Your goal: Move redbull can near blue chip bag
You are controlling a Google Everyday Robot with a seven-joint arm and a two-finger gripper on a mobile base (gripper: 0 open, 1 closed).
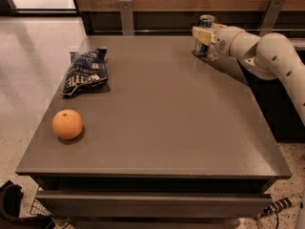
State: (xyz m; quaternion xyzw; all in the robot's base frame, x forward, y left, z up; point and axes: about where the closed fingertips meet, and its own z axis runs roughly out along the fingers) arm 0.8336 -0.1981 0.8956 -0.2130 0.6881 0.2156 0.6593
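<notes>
The redbull can [206, 21], slim and blue and silver with a silver top, stands upright at the far right back edge of the table [157, 128]. My gripper [203, 36] is right at the can, covering the middle of its body from the front, with the white arm [267, 51] reaching in from the right. The blue chip bag [86, 73], dark blue with white lettering, lies flat at the left side of the table, far from the can.
An orange [67, 124] sits near the table's front left corner, in front of the bag. A wooden wall with two metal brackets [126, 15] runs behind the table. A dark object [9, 206] is on the floor at lower left.
</notes>
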